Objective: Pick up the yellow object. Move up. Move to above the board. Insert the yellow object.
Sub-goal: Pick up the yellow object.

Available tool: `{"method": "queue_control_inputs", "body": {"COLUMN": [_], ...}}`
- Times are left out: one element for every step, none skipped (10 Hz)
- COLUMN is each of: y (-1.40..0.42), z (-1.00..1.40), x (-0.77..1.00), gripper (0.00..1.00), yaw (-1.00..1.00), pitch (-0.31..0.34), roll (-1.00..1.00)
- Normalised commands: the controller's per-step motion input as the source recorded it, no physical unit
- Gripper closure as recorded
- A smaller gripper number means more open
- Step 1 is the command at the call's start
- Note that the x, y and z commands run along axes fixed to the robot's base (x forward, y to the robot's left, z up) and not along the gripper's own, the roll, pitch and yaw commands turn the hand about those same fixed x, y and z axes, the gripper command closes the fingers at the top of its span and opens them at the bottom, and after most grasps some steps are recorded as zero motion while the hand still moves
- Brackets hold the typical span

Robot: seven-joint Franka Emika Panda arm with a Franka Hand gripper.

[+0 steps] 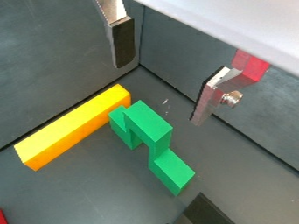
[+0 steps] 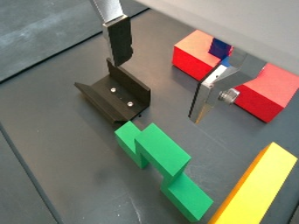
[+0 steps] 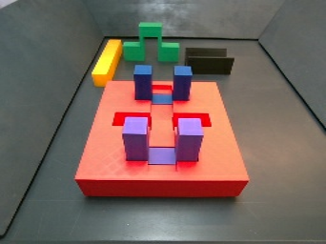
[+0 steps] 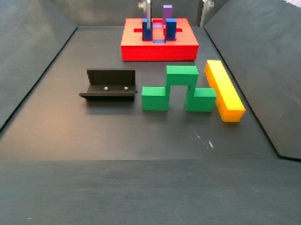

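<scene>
The yellow object [image 1: 73,129] [image 2: 261,187] is a long smooth bar lying flat on the grey floor beside the green blocks [image 1: 147,133]; both side views show it too [image 3: 107,60] [image 4: 223,89]. The board [image 3: 159,164] [image 4: 159,51] is a red slab carrying upright blue blocks [image 3: 143,80] and purple blocks [image 3: 133,139]. My gripper [image 1: 165,72] [image 2: 163,72] hangs open above the floor with nothing between its fingers [image 1: 121,42]. It is over the green blocks, apart from the yellow bar.
Green stepped blocks [image 2: 159,156] [image 4: 179,89] lie against the yellow bar. The dark fixture [image 2: 114,94] [image 4: 108,85] stands on the floor near them. Grey walls [image 3: 51,105] enclose the floor on the sides.
</scene>
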Motion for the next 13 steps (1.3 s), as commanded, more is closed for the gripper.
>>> {"method": "queue_control_inputs", "body": {"y": [-0.59,-0.75,-0.63,-0.13,0.00,0.06,0.07,0.00,0.00,0.03,0.05,0.08,0.25], "z": [-0.12,-0.18,-0.34,-0.41,-0.47,-0.46,-0.46,-0.37,-0.39,-0.44,-0.41,-0.28,-0.30], "x": [0.00,-0.09,-0.36,-0.79,-0.87,-0.91,-0.94,-0.92,-0.79,-0.83,-0.75,-0.41,-0.24], "gripper": [0.00,0.00,0.00,0.00,0.00,0.00,0.00,0.00,0.00,0.00,0.00,0.00,0.00], "yaw": [0.06,0.13,0.00,-0.14,-0.16,-0.16,-0.11,-0.11,-0.09,-0.08,-0.03,0.00,0.00], "pitch": [0.000,-0.086,-0.241,-0.343,-0.344,-0.323,-0.330,-0.316,-0.293,-0.303,-0.301,-0.220,-0.091], "roll": [0.25,0.30,0.20,0.00,-0.01,-0.01,-0.01,0.00,0.01,0.00,0.00,0.00,0.00]}}
